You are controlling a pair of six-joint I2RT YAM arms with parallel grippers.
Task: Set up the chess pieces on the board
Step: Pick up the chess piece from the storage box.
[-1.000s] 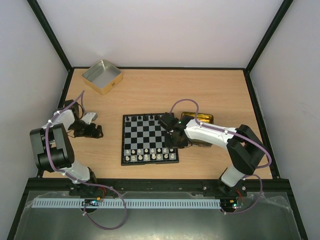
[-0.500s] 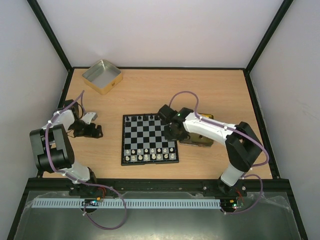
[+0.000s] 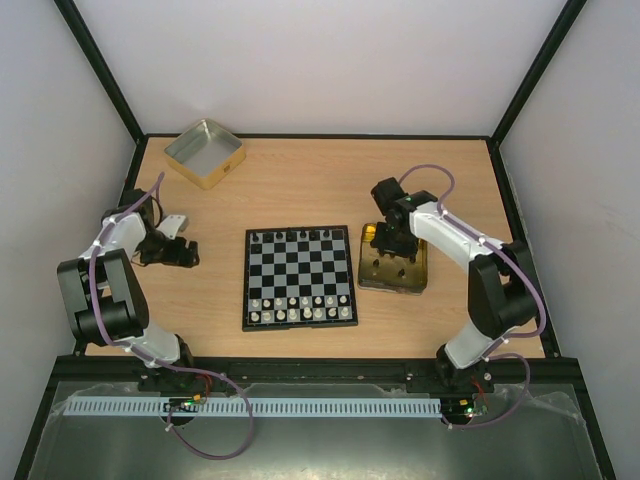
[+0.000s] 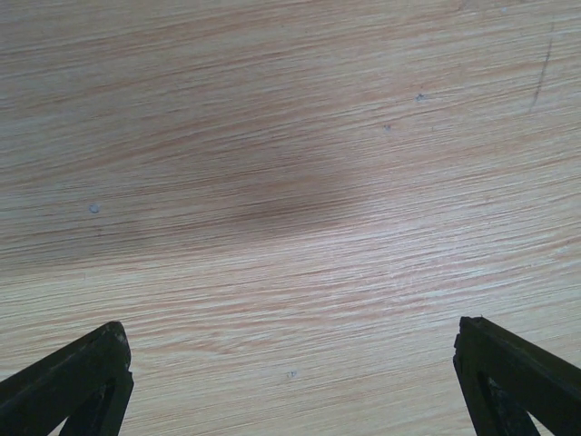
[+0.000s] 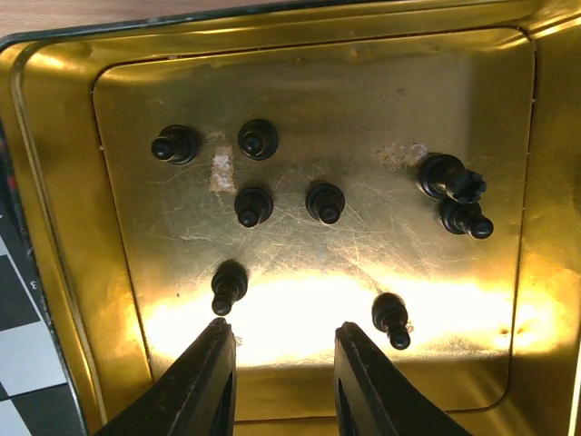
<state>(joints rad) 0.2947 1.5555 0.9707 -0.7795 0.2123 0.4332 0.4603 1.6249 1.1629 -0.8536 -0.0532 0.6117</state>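
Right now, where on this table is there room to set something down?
Bare wood lies between the silver-lined tin and the board, running to the far right corner. The board's middle rows are free. Crowded: the gold tin under the right gripper, holding black pieces.
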